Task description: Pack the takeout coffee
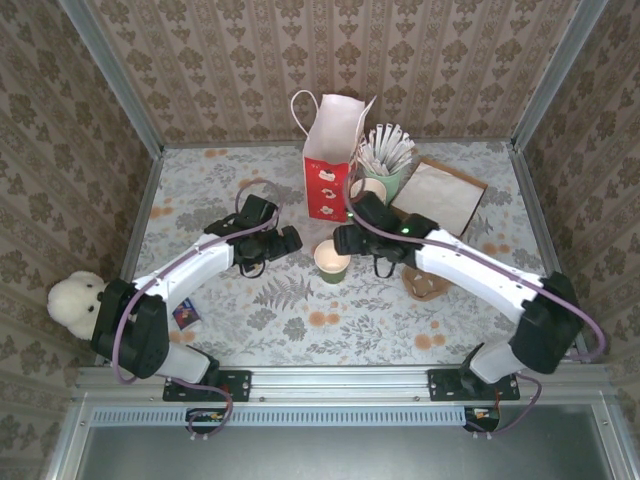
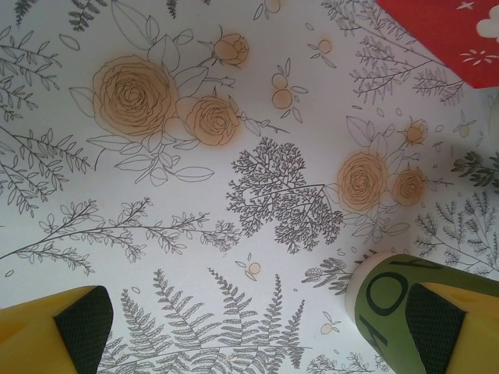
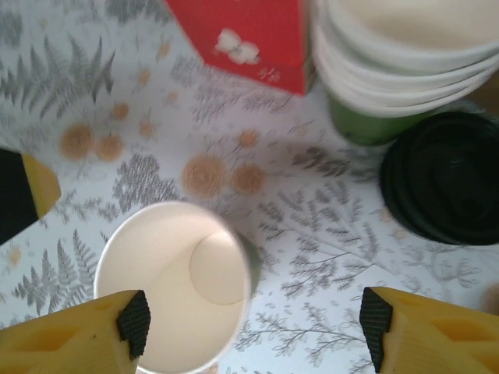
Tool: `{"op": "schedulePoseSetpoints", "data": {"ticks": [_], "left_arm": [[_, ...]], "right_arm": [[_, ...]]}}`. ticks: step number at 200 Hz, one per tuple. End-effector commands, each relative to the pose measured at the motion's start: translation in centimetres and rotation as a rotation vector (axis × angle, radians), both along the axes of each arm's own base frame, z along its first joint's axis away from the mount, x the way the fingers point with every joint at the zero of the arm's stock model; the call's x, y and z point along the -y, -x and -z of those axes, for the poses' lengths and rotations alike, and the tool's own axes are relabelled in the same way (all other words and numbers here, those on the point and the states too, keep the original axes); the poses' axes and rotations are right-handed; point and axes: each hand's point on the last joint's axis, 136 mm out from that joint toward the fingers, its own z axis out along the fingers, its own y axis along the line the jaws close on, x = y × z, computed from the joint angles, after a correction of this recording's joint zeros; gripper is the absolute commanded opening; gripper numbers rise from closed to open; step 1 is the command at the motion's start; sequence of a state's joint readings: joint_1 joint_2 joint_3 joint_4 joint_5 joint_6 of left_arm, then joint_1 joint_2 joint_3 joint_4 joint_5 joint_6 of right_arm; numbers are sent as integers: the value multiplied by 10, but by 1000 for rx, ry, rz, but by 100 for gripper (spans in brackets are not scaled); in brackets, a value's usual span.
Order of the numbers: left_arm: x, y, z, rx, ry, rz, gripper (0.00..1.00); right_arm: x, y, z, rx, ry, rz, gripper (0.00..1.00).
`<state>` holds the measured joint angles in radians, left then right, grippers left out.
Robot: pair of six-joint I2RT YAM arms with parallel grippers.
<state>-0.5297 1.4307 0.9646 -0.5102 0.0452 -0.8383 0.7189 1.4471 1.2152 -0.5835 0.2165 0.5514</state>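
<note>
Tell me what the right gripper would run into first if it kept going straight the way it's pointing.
Probably the open paper cup: its rim lies under one finger of the right gripper, which points down. The other finger would meet bare tablecloth. Depth is unclear.

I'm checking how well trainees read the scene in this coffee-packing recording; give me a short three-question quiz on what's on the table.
1. True or false: the lone green paper cup has a lid on.
2. Which thing stands upright beyond that cup? A: red-and-white paper bag; B: kettle; C: toaster.
3. Are the fingers of the right gripper apart or closed?
Key: 1 false, its cream inside shows. 2 A. 3 apart, clamping nothing.
</note>
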Motion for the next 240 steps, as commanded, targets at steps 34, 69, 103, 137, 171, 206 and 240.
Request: {"op": "schedulePoseSetpoints", "data": {"ticks": [34, 69, 103, 137, 171, 206, 240], "left_arm": [[4, -14, -39, 128, 87, -31, 100], [-3, -17, -58, 200, 114, -44, 100], [-17, -13, -69, 269, 110, -90, 100], [-41, -7, -66, 363, 58, -140, 100], [-42, -1, -66, 356, 190, -115, 100], [-48, -2, -74, 402, 231, -139, 100], [-57, 0, -69, 418, 212, -163, 100]], "right_arm": [[89, -9, 7, -58, -158, 241, 100], [130, -17, 41, -249, -267, 540, 96], [119, -32, 62, -367, -475, 760, 82], [113, -48, 78, -375, -636, 920, 78], [118, -54, 93, -388, -639, 1016, 68], [107, -57, 109, -449, -659, 1047, 61], [100, -62, 115, -464, -635, 1043, 60]]}}
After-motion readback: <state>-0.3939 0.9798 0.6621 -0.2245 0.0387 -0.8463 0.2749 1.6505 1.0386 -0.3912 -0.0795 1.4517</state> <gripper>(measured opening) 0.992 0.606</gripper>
